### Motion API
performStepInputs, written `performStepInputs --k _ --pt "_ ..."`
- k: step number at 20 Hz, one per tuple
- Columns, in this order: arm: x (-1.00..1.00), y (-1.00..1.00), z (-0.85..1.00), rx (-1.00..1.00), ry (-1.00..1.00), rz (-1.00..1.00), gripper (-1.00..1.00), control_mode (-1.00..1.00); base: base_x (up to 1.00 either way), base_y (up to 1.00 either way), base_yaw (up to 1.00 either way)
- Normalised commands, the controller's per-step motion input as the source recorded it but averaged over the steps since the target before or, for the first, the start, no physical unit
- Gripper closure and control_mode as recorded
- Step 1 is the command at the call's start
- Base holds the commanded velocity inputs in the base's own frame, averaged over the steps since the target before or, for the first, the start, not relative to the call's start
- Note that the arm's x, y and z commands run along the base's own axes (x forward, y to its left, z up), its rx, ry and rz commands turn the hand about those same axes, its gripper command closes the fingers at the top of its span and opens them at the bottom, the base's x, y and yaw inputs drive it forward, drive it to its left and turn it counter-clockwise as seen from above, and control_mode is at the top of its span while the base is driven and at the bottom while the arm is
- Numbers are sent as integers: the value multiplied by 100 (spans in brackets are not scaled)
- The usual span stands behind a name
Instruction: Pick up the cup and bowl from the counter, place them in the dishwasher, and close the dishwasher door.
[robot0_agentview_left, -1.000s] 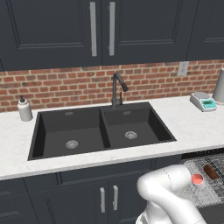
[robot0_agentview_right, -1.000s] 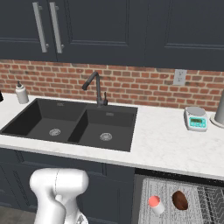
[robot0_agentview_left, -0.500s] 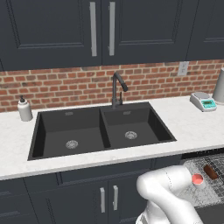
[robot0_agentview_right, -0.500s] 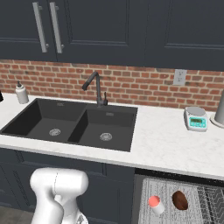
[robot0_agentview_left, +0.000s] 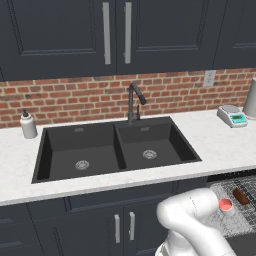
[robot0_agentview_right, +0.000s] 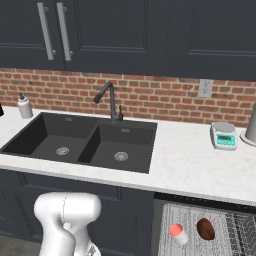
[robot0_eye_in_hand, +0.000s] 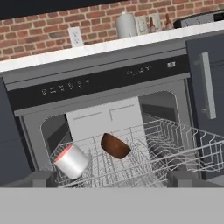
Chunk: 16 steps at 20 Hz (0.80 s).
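Nothing has moved since the earlier frame. Cup (robot0_eye_in_hand: 71, 161) and bowl (robot0_eye_in_hand: 115, 146) lie side by side in the rack (robot0_eye_in_hand: 175, 144) of the open dishwasher (robot0_eye_in_hand: 100, 81), below the counter (robot0_agentview_right: 195, 165). Gripper (robot0_eye_in_hand: 112, 179) spread wide, empty. Remaining, apparently: closing the door.

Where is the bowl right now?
The brown bowl lies in the dishwasher's pulled-out wire rack, just right of the white cup in the hand view.

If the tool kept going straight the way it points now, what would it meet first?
Most likely the wire rack pulled out of the open dishwasher, near the brown bowl and the cup lying on its side. Depth is hard to judge, so which of these comes first is uncertain.
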Motion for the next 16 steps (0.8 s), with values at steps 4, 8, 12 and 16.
performStepInputs --k 4,8,12,16 --pt "-20 -52 -16 0 -7 -1 -100 -100 0 0 0" --pt "-50 -49 -26 1 -12 0 -100 -100 0 0 0" --pt "-64 -46 -40 1 -11 0 -100 -100 0 0 0" --pt "-74 -29 -60 0 -11 0 -100 -100 0 0 0"
